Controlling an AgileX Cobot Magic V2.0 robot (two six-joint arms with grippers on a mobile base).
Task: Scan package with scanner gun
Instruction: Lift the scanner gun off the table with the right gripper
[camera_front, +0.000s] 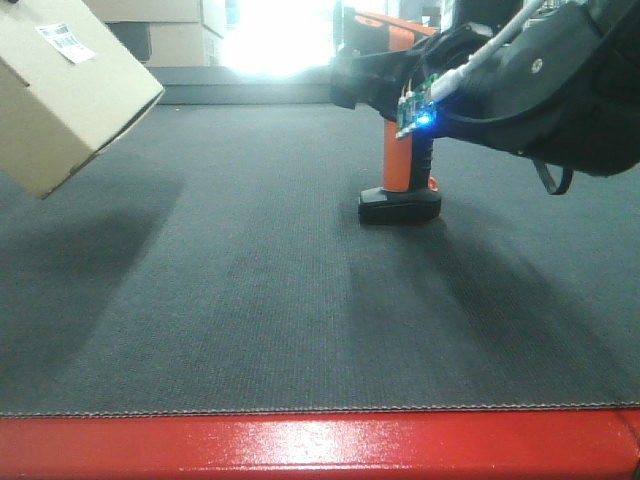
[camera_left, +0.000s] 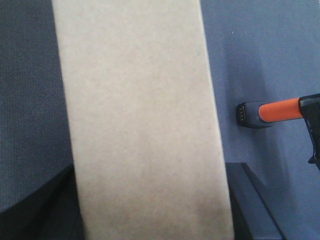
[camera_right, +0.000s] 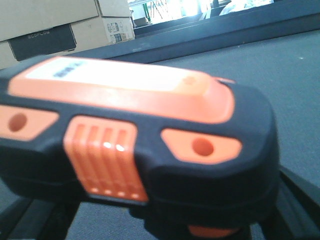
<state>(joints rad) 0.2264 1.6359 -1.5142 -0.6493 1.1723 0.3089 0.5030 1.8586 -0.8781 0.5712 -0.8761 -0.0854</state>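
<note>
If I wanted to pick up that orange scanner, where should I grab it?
Likely the orange handle, just under the head, coming in level from the side. The scanner stands upright on its flat foot, so the handle is a narrow vertical column, easy to pinch across.

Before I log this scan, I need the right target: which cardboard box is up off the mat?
The plain tan package with the white barcode label, tilted in the air; the cartons stand far behind, one bearing a dark panel.
</note>
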